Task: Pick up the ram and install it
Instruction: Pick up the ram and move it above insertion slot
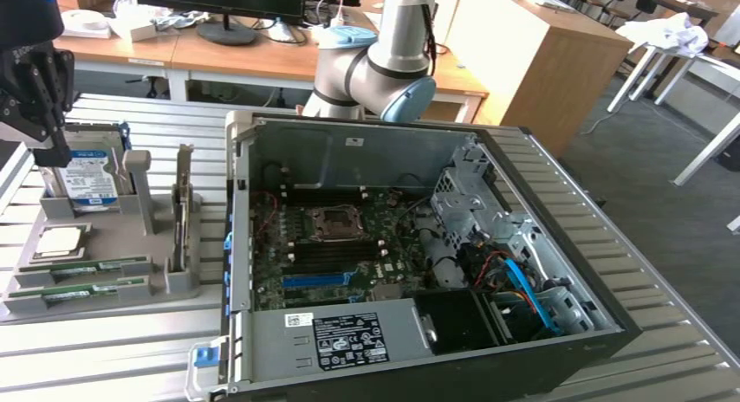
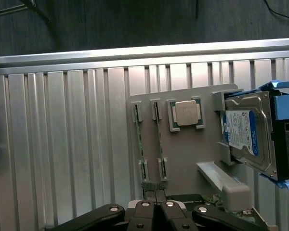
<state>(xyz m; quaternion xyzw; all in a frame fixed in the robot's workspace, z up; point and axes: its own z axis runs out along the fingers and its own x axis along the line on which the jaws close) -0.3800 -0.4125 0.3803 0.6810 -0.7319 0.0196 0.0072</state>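
Two ram sticks lie edge-up in slots of the grey holder tray point(image 1: 116, 311). In the exterior view these thin green sticks are the nearer ram point(image 1: 79, 290) and the farther ram point(image 1: 88, 267). The wrist view shows them side by side, one ram point(image 2: 140, 139) and the other ram point(image 2: 159, 139). My gripper point(image 1: 48, 152) hangs above the tray's near end, high above both sticks. Its fingers point(image 2: 149, 211) are pressed together with nothing between them.
On the tray also sit a square silver processor point(image 2: 187, 113), a hard drive in a blue bracket point(image 2: 250, 134) and an upright expansion card point(image 1: 182, 213). The open computer case point(image 1: 555, 220) lies to the exterior view's right, its motherboard point(image 1: 335, 246) exposed. Everything rests on a ribbed metal table point(image 1: 116, 359).
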